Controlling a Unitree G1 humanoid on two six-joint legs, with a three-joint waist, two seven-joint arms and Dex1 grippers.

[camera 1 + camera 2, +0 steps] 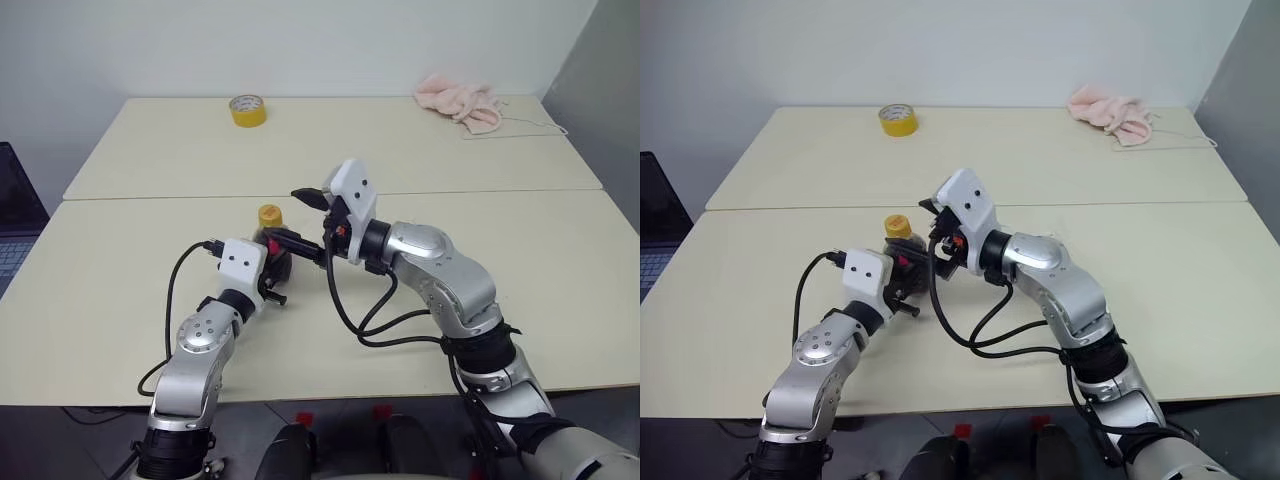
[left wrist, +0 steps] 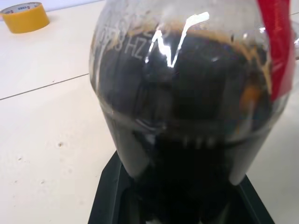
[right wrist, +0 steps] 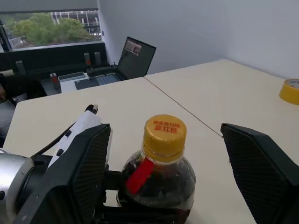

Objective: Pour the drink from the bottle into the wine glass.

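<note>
Left tool (image 1: 902, 283) was clamped on the bottle (image 3: 159, 175), upright on the worktop (image 1: 120, 290); right tool (image 3: 163, 154) stood spread wide on either side of the yellow cap (image 3: 164, 131), touching nothing. Risk, judged: cap still on, so twisting against a weak left hold could spin or tip the bottle. Wine glass not located; drink (image 2: 187, 107) level hard to read.

Two pale cream tables (image 1: 120, 300) stood pushed together, with a thin seam running between them. On the far table lay a yellow tape roll (image 1: 248, 110) near its back edge and a crumpled pink cloth (image 1: 462, 101) off in the far right corner, well apart from each other. A laptop (image 3: 135, 58) sat open on another table off to the left side.
</note>
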